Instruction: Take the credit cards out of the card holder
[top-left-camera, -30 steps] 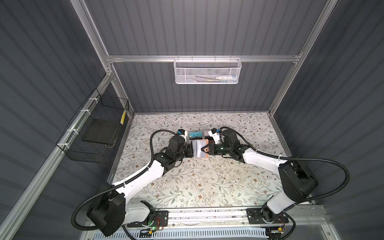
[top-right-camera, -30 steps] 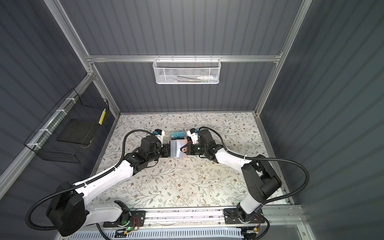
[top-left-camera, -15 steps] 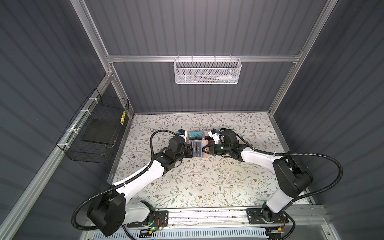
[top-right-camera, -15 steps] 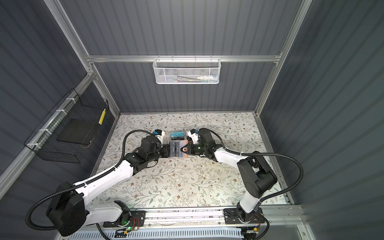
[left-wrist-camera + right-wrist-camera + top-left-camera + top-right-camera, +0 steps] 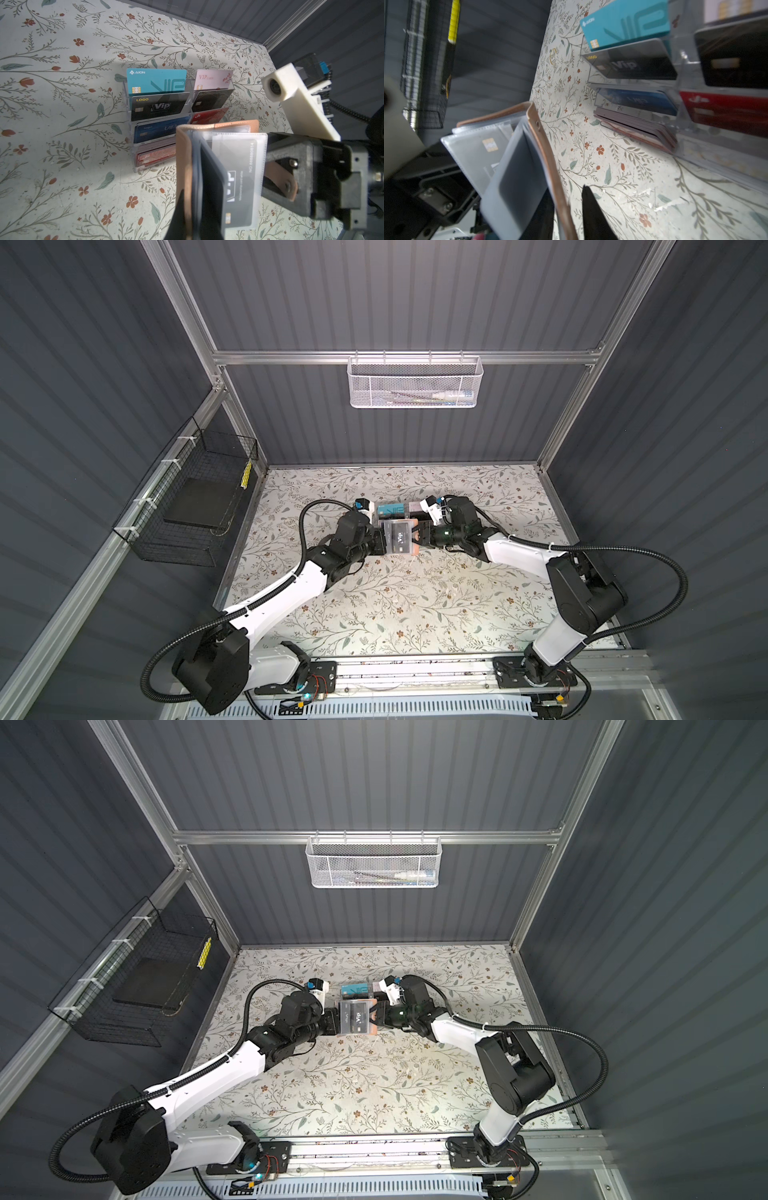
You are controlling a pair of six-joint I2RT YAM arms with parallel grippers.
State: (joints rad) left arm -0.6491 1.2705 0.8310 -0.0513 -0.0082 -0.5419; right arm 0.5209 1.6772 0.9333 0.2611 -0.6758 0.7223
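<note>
The tan card holder (image 5: 400,537) (image 5: 355,1017) hangs open above the table between my two grippers. My left gripper (image 5: 380,542) (image 5: 195,199) is shut on its left cover and pages (image 5: 184,162). A black credit card (image 5: 239,187) with "VIP" lettering sits in the clear pocket that faces up. My right gripper (image 5: 419,536) (image 5: 566,194) stands open, with the tan right cover (image 5: 548,166) between its fingers and a gap on one side. In the right wrist view a card's chip (image 5: 490,145) shows through a pocket page.
A clear acrylic tiered rack (image 5: 160,116) (image 5: 695,104) stands just behind the holder, filled with teal, black, blue, red and pink cards. A white mesh basket (image 5: 413,381) hangs on the back wall. A black wire basket (image 5: 195,497) is mounted on the left wall.
My right gripper's jaws have parted around the holder's cover, having been shut on it before. A pocket page with the black card now faces up. The left gripper keeps its hold.
</note>
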